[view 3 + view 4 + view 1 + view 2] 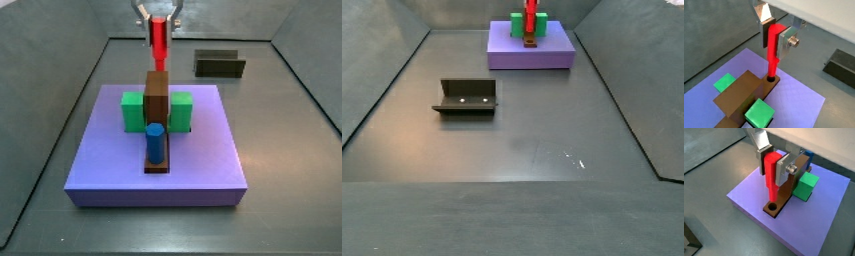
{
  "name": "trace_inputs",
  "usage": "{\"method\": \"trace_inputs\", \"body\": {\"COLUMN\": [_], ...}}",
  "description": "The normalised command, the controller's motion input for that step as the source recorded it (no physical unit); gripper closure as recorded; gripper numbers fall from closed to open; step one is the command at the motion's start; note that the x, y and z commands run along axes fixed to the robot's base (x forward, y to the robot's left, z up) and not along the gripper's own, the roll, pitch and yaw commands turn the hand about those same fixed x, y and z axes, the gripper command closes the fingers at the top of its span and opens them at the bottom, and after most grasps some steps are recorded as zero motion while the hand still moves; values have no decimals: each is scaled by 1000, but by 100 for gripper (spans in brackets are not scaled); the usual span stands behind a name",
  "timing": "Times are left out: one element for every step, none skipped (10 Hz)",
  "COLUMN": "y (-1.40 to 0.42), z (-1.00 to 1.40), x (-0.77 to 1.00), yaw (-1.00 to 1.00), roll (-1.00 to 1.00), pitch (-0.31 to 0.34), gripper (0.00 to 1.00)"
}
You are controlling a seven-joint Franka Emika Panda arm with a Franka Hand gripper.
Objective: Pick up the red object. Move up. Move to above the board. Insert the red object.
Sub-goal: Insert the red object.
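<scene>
1. Bright red and thin, the red object (772,50) stands upright in the end effector (775,39), its lower tip just over, or just entering, the round hole at one end of the board (747,90); whether it touches the rim cannot be told.
2. The end effector (772,164) is closed on the red object's upper part, its silver fingers (785,169) pressing both sides, as both wrist views show.
3. In a side view the red object (159,42) hangs above the far end of the board (158,100), at 12 o'clock from the blue peg (155,142), which stands upright in the board's near end.
4. The dark-brown board lies across the green block (135,111), which shows on both sides of it.
5. Board and block rest on the purple slab (120,160), which sits on the grey desk (281,150).
6. The fixture (219,64) stands at about 1 o'clock from the slab, well apart from it.
7. In a side view the fixture (466,98) sits mid-desk, with the slab (529,56) at its 1 o'clock and the red object (531,10) above it.
</scene>
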Motion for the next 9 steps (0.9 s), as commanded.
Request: {"method": "trace_inputs", "body": {"y": [57, 74, 29, 3, 0, 23, 40, 11, 0], "z": [-126, -186, -231, -231, -246, -240, -200, -169, -126], "x": [17, 54, 97, 109, 143, 126, 66, 0, 0], "yaw": [0, 0, 0, 0, 0, 0, 0, 0, 0], "roll": [74, 87, 67, 54, 37, 54, 69, 33, 0], "pitch": [-27, -34, -50, -49, -57, -51, -39, -27, -24], "gripper": [100, 100, 100, 100, 100, 100, 100, 100, 100]}}
